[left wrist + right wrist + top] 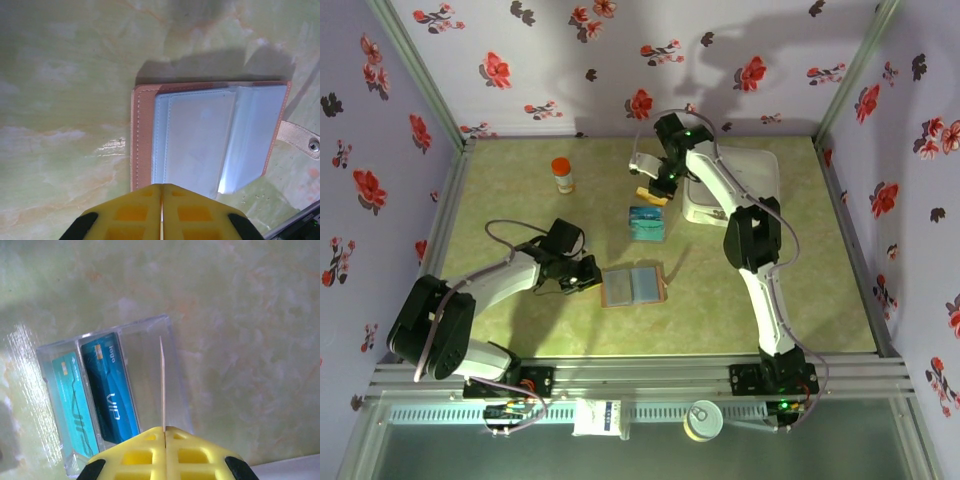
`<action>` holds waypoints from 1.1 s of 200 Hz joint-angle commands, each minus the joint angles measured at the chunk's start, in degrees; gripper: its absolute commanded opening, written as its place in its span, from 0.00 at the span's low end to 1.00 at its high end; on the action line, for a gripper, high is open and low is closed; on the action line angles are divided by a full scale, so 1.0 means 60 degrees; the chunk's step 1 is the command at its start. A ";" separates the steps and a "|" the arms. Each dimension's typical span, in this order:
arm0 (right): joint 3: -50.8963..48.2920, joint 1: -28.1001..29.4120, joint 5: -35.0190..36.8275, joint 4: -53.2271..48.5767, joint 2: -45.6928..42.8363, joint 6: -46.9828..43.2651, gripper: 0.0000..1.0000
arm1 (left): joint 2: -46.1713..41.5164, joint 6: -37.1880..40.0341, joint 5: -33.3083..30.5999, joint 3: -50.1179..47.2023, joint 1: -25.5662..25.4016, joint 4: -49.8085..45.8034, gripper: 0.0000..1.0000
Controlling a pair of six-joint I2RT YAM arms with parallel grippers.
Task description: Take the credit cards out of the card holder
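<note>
The card holder [633, 284] lies open on the green table, its blue-grey inside up inside a brown rim [141, 140]; its clear pockets [200, 142] look empty. My left gripper [161, 186] is shut, with its yellow tips at the holder's near edge [590, 275] and nothing seen between them. My right gripper [164, 429] is shut on a thin pale credit card [162, 385], seen edge-on, above the free slot of a clear tray [150, 335]. Two teal-blue credit cards [111, 387] [75, 402] lie in the tray's other slots [646, 222].
A white lidded container [745, 180] stands at the back right, close to the right arm. An orange-capped bottle [563, 175] stands at the back left. The holder's strap with a snap [300, 140] sticks out to one side. Flowered walls close in the table.
</note>
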 commanded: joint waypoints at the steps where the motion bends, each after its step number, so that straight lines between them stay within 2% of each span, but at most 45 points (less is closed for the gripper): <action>1: 0.0325 -0.0059 -0.0129 -0.0411 0.0040 -0.0205 0.07 | 0.0011 0.0089 -0.0082 -0.0130 0.0121 -0.0033 0.08; 14: 0.0330 -0.0068 0.0186 -0.0297 0.0011 -0.0022 0.17 | 0.0052 0.0108 -0.0052 -0.0139 0.0139 -0.0017 0.08; 21: 0.0334 -0.0073 0.0334 -0.0236 -0.0038 0.0050 0.19 | 0.0086 0.0120 -0.0036 -0.0139 0.0139 -0.0013 0.08; 49: -0.0018 -0.0081 0.0642 0.0249 -0.0494 0.0634 0.19 | 0.0161 0.0100 0.0016 -0.0119 0.0150 0.0081 0.08; 99: -0.1900 -0.0073 0.0912 0.2240 -0.1777 0.2648 0.18 | 0.0268 0.0243 0.0090 0.0006 0.0141 0.0065 0.07; 155: -0.5367 0.0525 0.1107 0.5026 -0.3740 0.6378 0.20 | 0.0301 0.0263 0.0125 -0.0044 0.0150 0.0237 0.05; 189: -0.7576 0.1291 0.1998 0.6613 -0.4905 0.9011 0.22 | 0.0305 0.0258 0.0134 -0.0090 0.0154 0.0309 0.05; 220: -0.9146 0.2060 0.2457 0.7493 -0.5782 1.0589 0.23 | 0.0399 0.0314 0.0148 -0.0061 0.0150 0.0302 0.04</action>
